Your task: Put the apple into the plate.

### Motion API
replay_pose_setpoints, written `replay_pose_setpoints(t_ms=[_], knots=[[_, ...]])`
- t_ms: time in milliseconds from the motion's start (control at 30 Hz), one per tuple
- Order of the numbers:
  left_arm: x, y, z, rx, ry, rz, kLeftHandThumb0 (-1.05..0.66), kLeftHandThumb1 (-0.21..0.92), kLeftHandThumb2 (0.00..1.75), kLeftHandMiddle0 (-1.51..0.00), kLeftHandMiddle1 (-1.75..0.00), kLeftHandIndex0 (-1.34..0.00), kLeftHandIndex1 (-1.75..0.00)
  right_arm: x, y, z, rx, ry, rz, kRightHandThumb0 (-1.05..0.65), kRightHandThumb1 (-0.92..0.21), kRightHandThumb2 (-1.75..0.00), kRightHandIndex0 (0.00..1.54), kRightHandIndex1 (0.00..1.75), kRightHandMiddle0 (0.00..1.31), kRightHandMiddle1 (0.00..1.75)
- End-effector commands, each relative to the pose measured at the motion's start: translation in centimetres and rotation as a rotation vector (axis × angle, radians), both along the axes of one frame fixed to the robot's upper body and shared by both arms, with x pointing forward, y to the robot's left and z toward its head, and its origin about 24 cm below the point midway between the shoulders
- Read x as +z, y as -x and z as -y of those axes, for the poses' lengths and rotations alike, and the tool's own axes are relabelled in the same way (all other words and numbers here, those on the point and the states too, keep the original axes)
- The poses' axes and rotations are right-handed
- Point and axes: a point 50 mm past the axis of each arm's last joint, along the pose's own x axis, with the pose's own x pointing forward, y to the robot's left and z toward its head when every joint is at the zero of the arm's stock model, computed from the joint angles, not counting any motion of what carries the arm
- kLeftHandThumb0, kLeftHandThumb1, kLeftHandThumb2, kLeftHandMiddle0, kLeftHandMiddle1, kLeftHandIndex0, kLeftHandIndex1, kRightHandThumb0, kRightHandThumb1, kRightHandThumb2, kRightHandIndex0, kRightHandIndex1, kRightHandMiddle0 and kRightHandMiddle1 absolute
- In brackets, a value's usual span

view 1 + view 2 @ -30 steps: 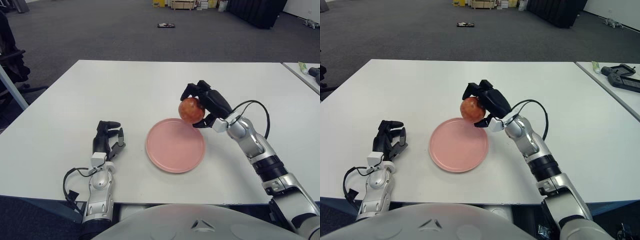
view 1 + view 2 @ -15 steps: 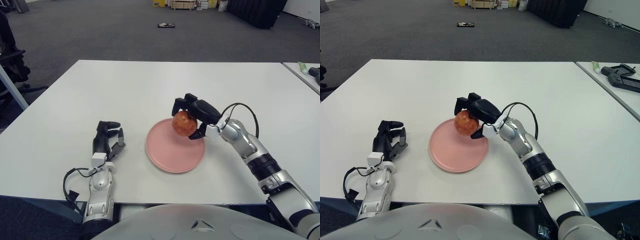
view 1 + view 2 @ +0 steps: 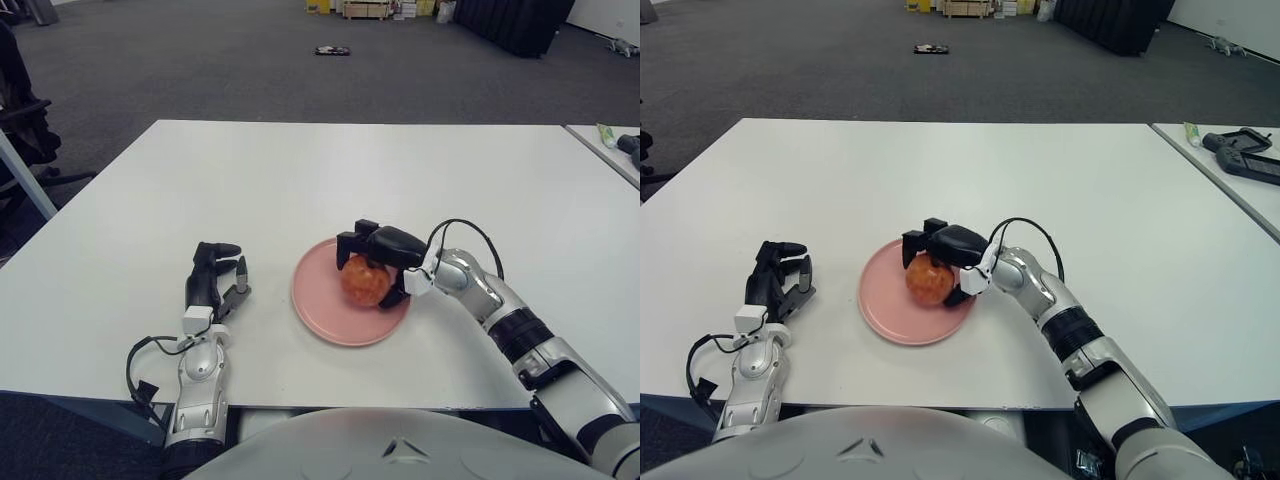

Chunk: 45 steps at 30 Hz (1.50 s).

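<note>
Both my eyes sit side by side up on my head, looking forward and down at the table [image 3: 300, 170]. They share nearly everything around my right hand [image 3: 378, 262]; the right eye just sits slightly rightward.

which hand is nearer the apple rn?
Right. The right hand is closed on the apple over the pink plate; the left hand shows left of the plate, apart from it.

— Which colours are seen on the table [image 3: 300, 170]?
— White for the tabletop, pale pink for the plate [image 3: 325, 318].
— And the apple [image 3: 365, 282]?
— Red, mottled with orange-yellow; black fingers [image 3: 350, 238] are seen over it.
</note>
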Motion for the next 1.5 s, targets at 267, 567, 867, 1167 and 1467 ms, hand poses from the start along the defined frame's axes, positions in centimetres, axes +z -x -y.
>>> replay_pose_setpoints(t_ms=[267, 567, 867, 1167, 1467], knots=[[-0.9, 0.5, -0.1, -0.005, 0.008, -0.067, -0.38, 0.72, 0.80, -0.58, -1.63, -0.31, -1.75, 1.9, -0.8, 0.6, 0.084, 0.054, 0.112, -0.91, -0.91, -0.46, 0.01, 0.20, 0.00, 0.33], [-1.0, 0.5, -0.2, -0.007, 0.010, -0.066, -0.38, 0.73, 0.79, -0.56, -1.64, -0.31, -1.75, 1.9, -0.7, 0.8, 0.077, 0.014, 0.140, -1.03, -0.89, -0.34, 0.00, 0.01, 0.00, 0.02], [-1.0, 0.4, -0.2, -0.001, 0.015, -0.054, -0.38, 0.73, 0.79, -0.57, -1.64, -0.31, -1.75, 5.2, -1.0, 1.3, 0.066, -0.099, 0.171, -1.05, -0.90, -0.22, 0.00, 0.00, 0.00, 0.00], [-1.0, 0.3, -0.2, -0.007, 0.009, -0.050, -0.38, 0.70, 0.84, -0.60, -1.63, -0.33, -1.75, 8.3, -2.1, 1.2, 0.040, -0.253, 0.181, -1.05, -0.89, -0.18, 0.00, 0.00, 0.00, 0.00], [-1.0, 0.2, -0.3, -0.011, 0.000, -0.057, -0.38, 0.69, 0.85, -0.62, -1.60, -0.34, -1.75, 11.9, -4.0, 2.7, -0.068, -0.530, 0.212, -1.05, -0.87, -0.16, 0.00, 0.00, 0.00, 0.00]])
